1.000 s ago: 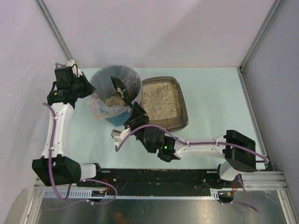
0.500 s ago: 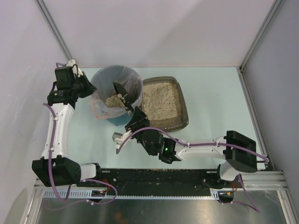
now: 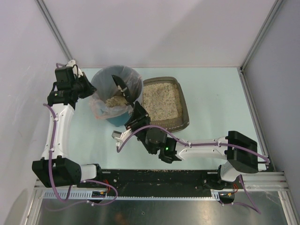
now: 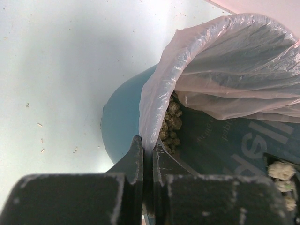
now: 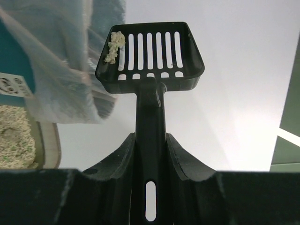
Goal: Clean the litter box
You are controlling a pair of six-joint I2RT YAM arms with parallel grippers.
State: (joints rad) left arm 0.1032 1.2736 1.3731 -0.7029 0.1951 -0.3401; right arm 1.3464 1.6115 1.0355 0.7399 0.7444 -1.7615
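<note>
The litter box (image 3: 184,108) sits on the pale table (image 3: 215,93) towards the far side, just right of the round teal bin (image 3: 116,120) and almost touching it, with a bed of beige granules inside. The left arm rises from its near-left base, runs along the left side and bends in at the top, so that the left gripper (image 3: 87,87) meets the bin's left rim. In its wrist view the left gripper (image 4: 147,149) has its fingers pressed together on the edge of the clear liner (image 4: 225,61). The right arm lies low across the near edge from its base on the right, then turns at the wrist to point away and upward. The right gripper (image 3: 136,115) is clamped round the handle of a black slotted scoop (image 3: 121,87), whose head hangs over the bin's mouth. From the wrist the scoop (image 5: 150,56) looks nearly bare — only a small pale clump (image 5: 114,46) clings to its left corner.
</note>
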